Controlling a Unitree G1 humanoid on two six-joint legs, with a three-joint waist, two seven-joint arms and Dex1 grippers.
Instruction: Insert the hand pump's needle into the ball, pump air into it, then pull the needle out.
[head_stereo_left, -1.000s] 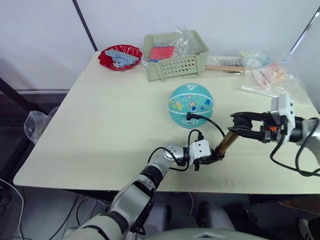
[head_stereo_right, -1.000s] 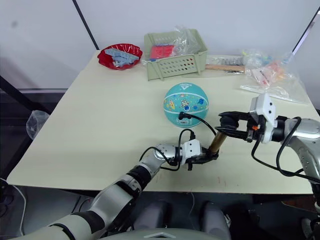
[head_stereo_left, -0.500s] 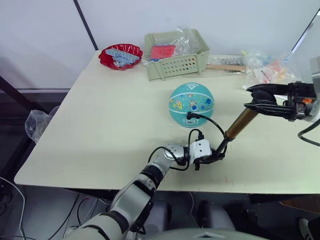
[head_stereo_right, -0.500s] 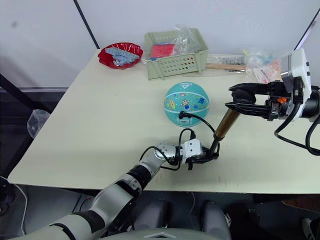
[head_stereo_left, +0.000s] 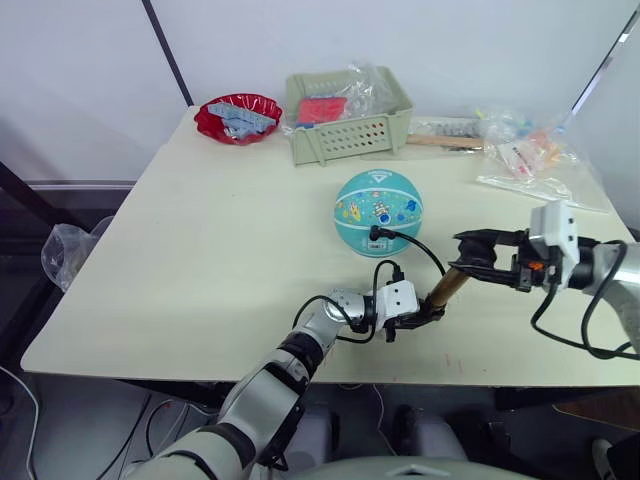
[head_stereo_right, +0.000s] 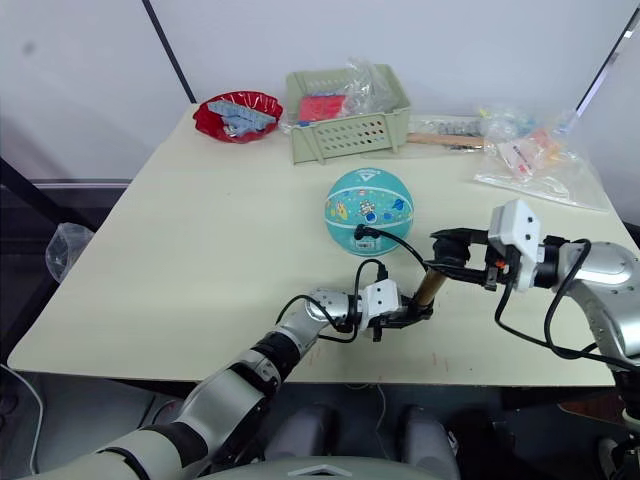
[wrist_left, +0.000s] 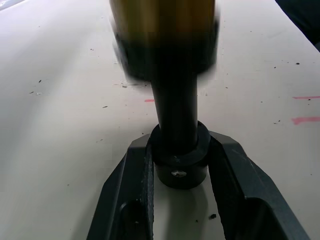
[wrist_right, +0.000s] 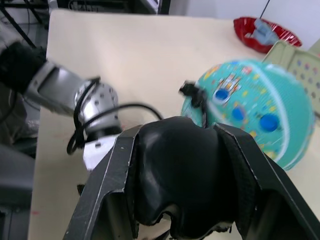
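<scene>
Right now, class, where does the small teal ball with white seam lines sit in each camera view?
Left eye view: teal ball at table centre, in front of the green basket.
Right eye view: ball likewise central.
Left wrist view: not in it.
Right wrist view: ball beyond the right gripper.
Shared landmark: the red bowl, also at.

Pump – brass-gold metal; ball – glossy teal; table – matt.

The right gripper squeezes the pump's black handle; behind it sits the teal ball with a black fitting stuck in; a red bowl is far back.
</scene>
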